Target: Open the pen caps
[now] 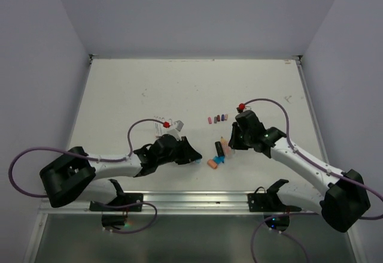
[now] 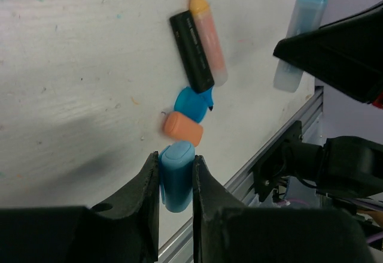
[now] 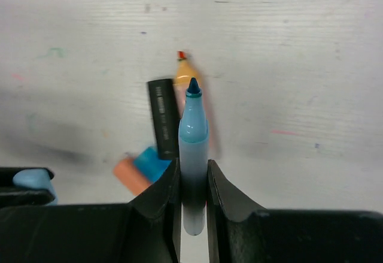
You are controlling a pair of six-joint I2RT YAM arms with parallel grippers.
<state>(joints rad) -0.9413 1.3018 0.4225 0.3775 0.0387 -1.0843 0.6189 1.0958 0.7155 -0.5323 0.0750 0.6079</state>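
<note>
Left gripper (image 2: 176,162): clamped on a pale blue cap (image 2: 176,182), held clear of its marker and above the surface (image 1: 149,83).

Right gripper (image 3: 193,170): clamped on the pale blue marker body (image 3: 193,131), its dark tip exposed.

Lying on the surface between the two arms are an orange cap (image 2: 183,128) touching a blue cap (image 2: 192,103), with a black marker body (image 2: 191,50) and a salmon marker body (image 2: 209,41) side by side just beyond.

A row of small caps (image 1: 218,118) lies farther back.
</note>
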